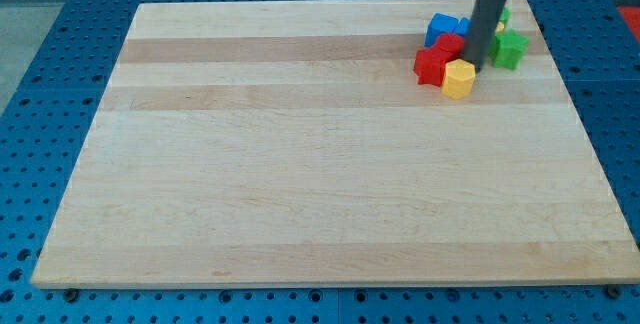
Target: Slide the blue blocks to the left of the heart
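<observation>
Camera view: a wooden board (320, 184) is seen on a blue pegboard table (60, 64). No claw is carried; the arm ends in a dark rod, and my tip (474, 66) is set down just right of the yellow block (458, 78). Touching the yellow block's left, a red block (434, 63) is found. Above the red block lies a blue block (442, 29); a second blue one is partly hidden just right of it. A green block (508, 49) sits right of the yellow block.

Bright, even overhead light; soft faint shadows under the blocks, mild sheen on the wooden board (300, 164), sharp focus throughout
</observation>
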